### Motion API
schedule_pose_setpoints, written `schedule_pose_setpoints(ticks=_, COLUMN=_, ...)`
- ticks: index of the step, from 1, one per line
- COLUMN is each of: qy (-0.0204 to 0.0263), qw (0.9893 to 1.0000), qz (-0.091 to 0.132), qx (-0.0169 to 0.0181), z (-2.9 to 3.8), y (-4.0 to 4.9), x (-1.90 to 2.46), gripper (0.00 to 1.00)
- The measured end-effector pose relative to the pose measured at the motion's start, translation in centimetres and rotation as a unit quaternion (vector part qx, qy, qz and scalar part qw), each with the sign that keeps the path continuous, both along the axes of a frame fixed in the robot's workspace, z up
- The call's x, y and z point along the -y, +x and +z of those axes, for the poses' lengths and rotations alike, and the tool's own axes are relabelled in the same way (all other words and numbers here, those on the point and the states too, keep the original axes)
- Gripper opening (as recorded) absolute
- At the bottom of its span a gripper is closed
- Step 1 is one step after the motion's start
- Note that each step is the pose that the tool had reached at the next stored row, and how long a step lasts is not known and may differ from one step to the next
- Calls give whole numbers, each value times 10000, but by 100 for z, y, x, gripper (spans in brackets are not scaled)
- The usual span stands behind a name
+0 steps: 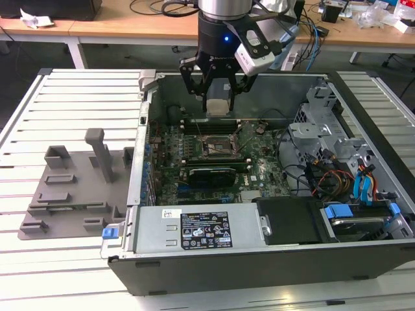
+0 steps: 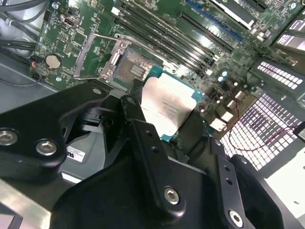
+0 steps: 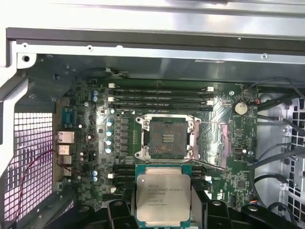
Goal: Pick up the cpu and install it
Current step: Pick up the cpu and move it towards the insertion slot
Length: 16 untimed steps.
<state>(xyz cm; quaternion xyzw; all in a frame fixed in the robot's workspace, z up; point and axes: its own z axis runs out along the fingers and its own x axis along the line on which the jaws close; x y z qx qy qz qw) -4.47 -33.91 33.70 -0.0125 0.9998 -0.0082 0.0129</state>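
My gripper [image 1: 217, 102] hangs over the open computer case [image 1: 149, 84] and is shut on the cpu [image 1: 218, 105], a flat square chip with a pale silvery top. In both wrist views the cpu [image 3: 163, 198] [image 2: 167, 107] sits level between the black fingers [image 3: 209, 212], well above the motherboard. The dark square socket [image 3: 167, 138] [image 1: 219, 144] lies open below and slightly ahead of the chip, its metal frame and lever [image 2: 102, 52] swung up. The socket [image 2: 131, 67] holds nothing.
Memory slots [image 3: 162, 95] flank the socket. A black card [image 1: 211, 175] and a power supply [image 1: 194, 230] lie nearer the exterior view's bottom. Drive cages and cables [image 1: 337, 175] fill the exterior view's right. A grey plastic tray [image 1: 71, 188] with posts stands outside the case, at the left.
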Motion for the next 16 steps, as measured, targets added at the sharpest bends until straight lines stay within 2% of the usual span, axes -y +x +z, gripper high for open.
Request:
schedule_pose_setpoints(ticks=9, qy=1, qw=10000, qz=0, qx=0, z=-83, y=67, x=-2, gripper=55)
schedule_pose_setpoints(ticks=16, qy=0, qw=10000, qz=0, qx=0, z=-121, y=78, x=-2, gripper=55)
